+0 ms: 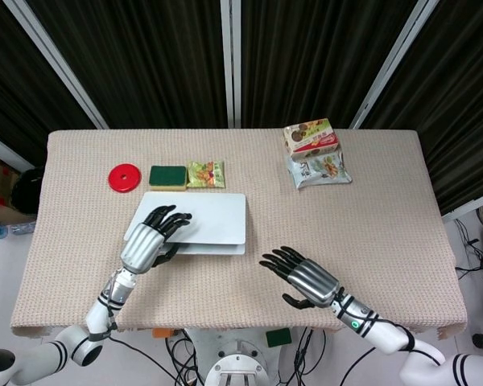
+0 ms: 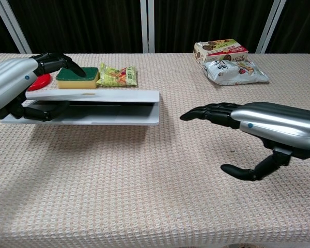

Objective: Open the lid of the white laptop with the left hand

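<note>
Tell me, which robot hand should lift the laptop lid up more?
The left hand. It already grips the front edge of the laptop lid, which is partly raised. The right hand hovers open beside the laptop, touching nothing.

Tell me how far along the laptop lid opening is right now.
Started, not finished. The left hand grips the near left edge of the white laptop, and the chest view shows the lid raised off the base with a narrow dark gap between them. The lid still lies nearly flat, so most of the swing up is left. The right hand hovers open over the table, touching nothing.
</note>
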`<move>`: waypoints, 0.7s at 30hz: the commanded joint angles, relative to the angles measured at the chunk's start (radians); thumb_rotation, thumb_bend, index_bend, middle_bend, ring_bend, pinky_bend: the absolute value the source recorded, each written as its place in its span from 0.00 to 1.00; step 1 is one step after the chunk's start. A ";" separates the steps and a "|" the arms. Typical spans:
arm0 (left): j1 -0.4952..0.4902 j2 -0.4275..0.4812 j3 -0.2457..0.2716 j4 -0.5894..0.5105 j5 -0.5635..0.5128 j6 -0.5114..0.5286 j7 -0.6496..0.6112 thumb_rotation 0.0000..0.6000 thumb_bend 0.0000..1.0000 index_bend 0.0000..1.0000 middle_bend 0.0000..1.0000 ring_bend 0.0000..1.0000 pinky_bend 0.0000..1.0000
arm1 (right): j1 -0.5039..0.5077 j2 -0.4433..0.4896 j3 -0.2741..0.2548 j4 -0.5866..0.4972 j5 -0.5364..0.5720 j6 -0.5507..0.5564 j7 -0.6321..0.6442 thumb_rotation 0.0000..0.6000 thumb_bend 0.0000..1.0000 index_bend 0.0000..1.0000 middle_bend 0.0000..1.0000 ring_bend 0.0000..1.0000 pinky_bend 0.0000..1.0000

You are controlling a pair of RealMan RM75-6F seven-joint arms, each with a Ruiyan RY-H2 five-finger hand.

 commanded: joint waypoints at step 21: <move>-0.017 0.001 0.004 -0.006 -0.012 -0.009 0.006 1.00 0.69 0.27 0.25 0.13 0.17 | 0.184 -0.178 0.105 0.135 0.188 -0.193 -0.023 1.00 0.43 0.00 0.01 0.00 0.00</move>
